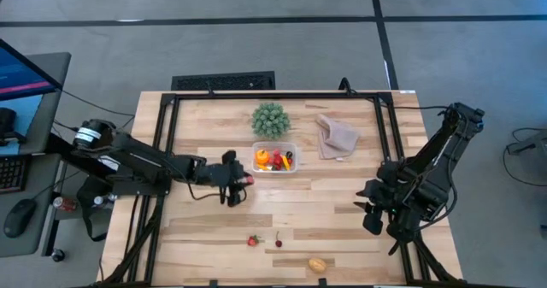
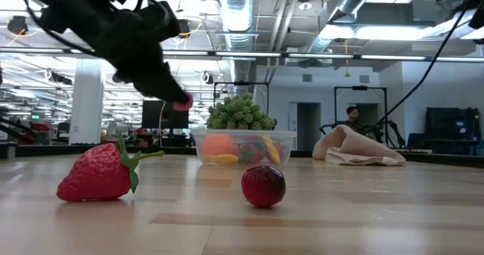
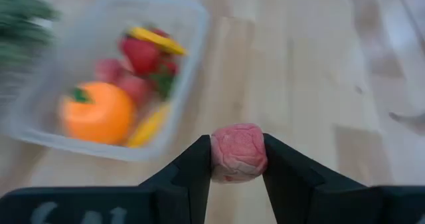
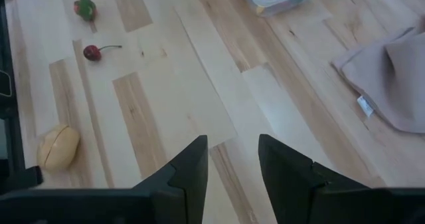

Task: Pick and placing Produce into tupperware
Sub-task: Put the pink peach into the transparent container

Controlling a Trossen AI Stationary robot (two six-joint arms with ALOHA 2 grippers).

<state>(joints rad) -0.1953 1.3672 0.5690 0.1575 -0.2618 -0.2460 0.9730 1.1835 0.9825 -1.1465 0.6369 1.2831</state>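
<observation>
Transport step underway: left gripper (image 3: 238, 159) clamps a small pink bumpy toy fruit (image 3: 238, 152) just short of the clear plastic rectangular tupperware (image 1: 274, 158); next, carry it over the rim and release. Right gripper (image 4: 232, 159) waits partly open, well apart from the tupperware.

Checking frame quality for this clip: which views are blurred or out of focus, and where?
Left wrist view: the tupperware and green plant are smeared, while the pink piece between the fingers stays sharp. Low view: the left arm at the upper left is soft.
</observation>
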